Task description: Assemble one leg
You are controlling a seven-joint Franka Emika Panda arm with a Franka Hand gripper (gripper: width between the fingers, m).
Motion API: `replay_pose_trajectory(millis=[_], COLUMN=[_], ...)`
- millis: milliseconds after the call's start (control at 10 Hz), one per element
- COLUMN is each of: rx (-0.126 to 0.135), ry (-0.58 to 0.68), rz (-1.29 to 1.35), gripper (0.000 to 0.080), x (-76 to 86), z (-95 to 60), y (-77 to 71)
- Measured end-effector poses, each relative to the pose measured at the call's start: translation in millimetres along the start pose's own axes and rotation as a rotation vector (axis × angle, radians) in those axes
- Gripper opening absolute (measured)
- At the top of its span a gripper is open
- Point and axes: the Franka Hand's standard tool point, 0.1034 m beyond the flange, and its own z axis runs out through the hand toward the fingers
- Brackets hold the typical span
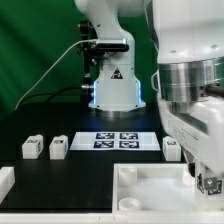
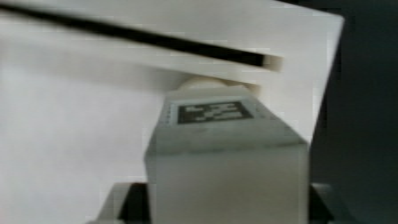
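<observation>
Legs sit in a row on the black table [image 1: 60,170] — two small white pegs at the exterior view's left, one leg [image 1: 32,147] beside another [image 1: 58,147], then the marker board [image 1: 118,140], then a third leg [image 1: 172,149]. They look light, rigid and smooth, so I'd judge flat opposite sides the best hold. Tags show patterns only — no readable writing. At the right, the gripper [image 1: 208,183] hovers over the big white board [image 1: 160,190]; it is closed on a leg.
</observation>
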Motion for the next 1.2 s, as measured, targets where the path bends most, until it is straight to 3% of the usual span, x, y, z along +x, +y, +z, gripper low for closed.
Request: replay_pose_trajectory(millis=[100, 200, 500, 800, 900, 1000, 1100, 1200], rx=[0.049, 0.081, 0.066, 0.068, 0.068, 0.068, 0.074, 0.089], ry=[-0.032, -0.041, -0.043, -0.036, -0.036, -0.036, -0.037, -0.04], rz=[0.261, 0.393, 0.579, 0.545, 0.545, 0.545, 0.541, 0.533], gripper=[0.0291, 0.0293, 0.0309, 0.031, 0.0391, 0.0391, 0.0568, 0.0624], x=[-6.1, -7.4, -5.7, -4.7, -4.6, -4.6, -5.7, -9.2], z=[1.8, 2.1, 2.3, 2.2, 2.6, 2.7, 1.4, -3.1], y=[3.5, 4.3, 5.2, 6.1, 6.3, 6.4, 6.1, 6.0])
